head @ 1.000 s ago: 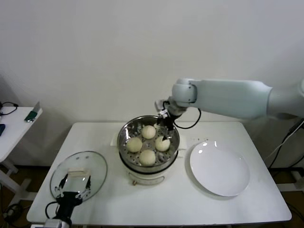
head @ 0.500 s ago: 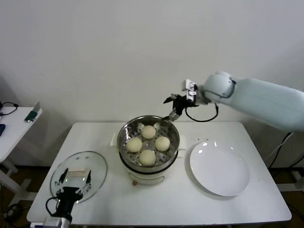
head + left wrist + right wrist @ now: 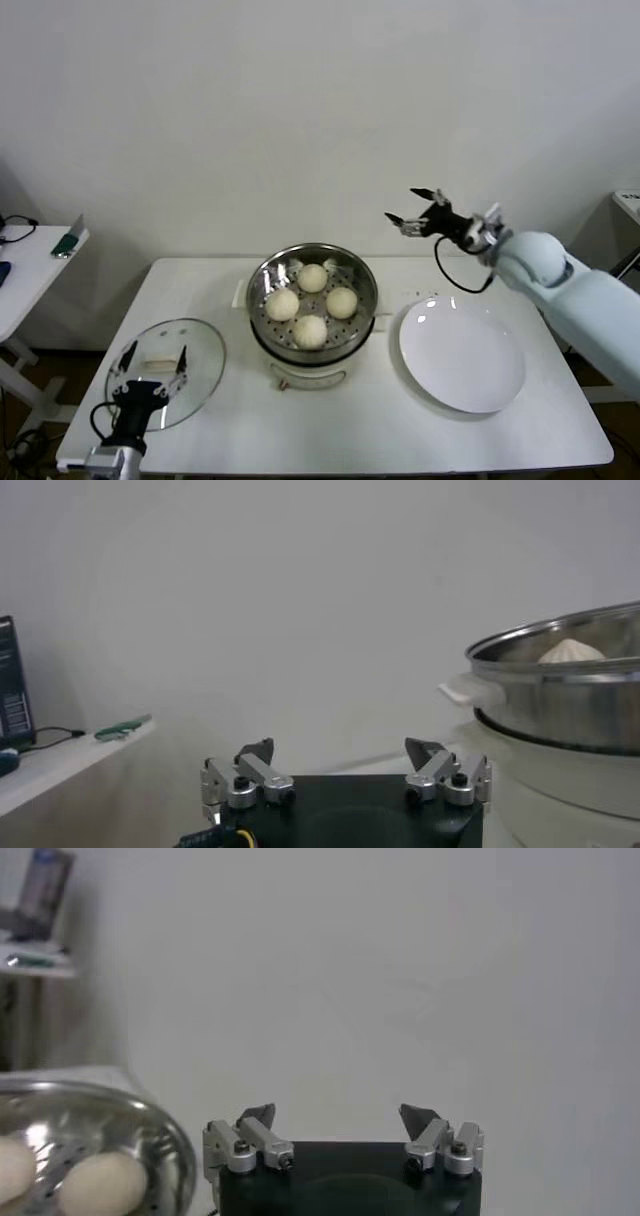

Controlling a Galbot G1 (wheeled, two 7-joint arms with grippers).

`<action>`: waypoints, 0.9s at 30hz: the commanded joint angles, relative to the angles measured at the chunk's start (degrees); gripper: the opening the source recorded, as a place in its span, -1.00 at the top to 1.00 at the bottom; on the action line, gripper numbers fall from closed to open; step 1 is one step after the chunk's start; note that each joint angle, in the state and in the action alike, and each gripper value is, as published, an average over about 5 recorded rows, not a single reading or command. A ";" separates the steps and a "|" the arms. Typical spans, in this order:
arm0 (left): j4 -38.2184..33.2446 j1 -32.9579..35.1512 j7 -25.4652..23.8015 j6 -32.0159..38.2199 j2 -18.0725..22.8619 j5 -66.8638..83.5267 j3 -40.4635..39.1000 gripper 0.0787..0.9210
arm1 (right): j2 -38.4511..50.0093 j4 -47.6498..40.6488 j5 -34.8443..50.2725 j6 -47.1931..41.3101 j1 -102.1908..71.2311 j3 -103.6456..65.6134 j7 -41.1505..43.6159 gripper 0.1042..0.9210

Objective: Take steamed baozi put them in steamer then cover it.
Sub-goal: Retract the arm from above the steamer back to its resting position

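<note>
Even, soft, fairly bright light fills the head view; the white wall and the surface point(image 3: 400, 430) read pale and flat, with only faint shadows. A weak shadow sits under the steamer point(image 3: 313, 297) on its near side, so the light seems to come from above. Small bright glints show on the plate point(image 3: 462, 357) near its far rim, and on the steamer's metal wall. The glass cover point(image 3: 166, 372) carries pale reflections. The head view is a little soft throughout. In both wrist views the wall looks grey and dimmer; in the right wrist view the things at the far side, on a side table point(image 3: 60, 765), are blurred
</note>
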State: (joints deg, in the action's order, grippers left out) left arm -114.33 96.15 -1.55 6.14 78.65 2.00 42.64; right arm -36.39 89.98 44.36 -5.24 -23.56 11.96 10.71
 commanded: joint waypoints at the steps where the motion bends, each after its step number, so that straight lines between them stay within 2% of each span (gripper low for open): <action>1: 0.37 -0.28 0.09 0.31 -0.34 -1.57 0.27 -0.77 | -8.52 5.46 -8.57 13.73 -54.65 -49.40 -4.38 -0.76; 5: 0.76 0.45 0.99 1.80 -0.27 -5.03 0.30 -0.77 | -13.98 5.74 -9.00 18.63 -61.10 -51.94 -3.64 -0.76; 8: 1.51 0.79 3.60 3.89 -0.23 -10.22 0.51 -0.77 | -17.22 6.13 -9.09 21.78 -65.03 -52.19 -3.23 -0.76; 12: 2.49 1.52 11.68 6.16 -1.36 -23.11 1.38 -0.77 | -20.81 6.15 -9.35 25.87 -68.13 -50.75 -2.73 -0.76; 15: 1.97 3.33 18.67 6.29 -3.69 -34.97 2.58 -0.77 | -23.09 5.81 -10.21 28.97 -69.23 -49.22 -2.30 -0.76; 18: 1.06 5.76 23.66 4.33 -6.75 -49.06 4.19 -0.77 | -25.11 5.21 -11.53 31.43 -69.52 -47.70 -2.17 -0.76; 21: 1.80 7.30 25.79 0.12 -8.51 -64.97 5.06 -0.77 | -26.91 4.32 -13.24 32.90 -69.37 -46.37 -2.57 -0.76; 24: 4.40 7.60 25.85 -4.76 -8.06 -72.96 3.28 -0.77 | -28.19 3.42 -14.65 33.59 -69.09 -45.28 -3.49 -0.76; 27: 9.26 5.34 27.73 -7.15 -5.50 -77.95 1.07 -0.77 | -29.10 2.81 -14.92 33.94 -68.72 -44.72 -4.00 -0.76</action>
State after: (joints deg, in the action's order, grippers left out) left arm -111.98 101.07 15.64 7.66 73.52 -38.90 45.72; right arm -59.00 93.78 32.91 22.45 -87.27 -31.92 7.89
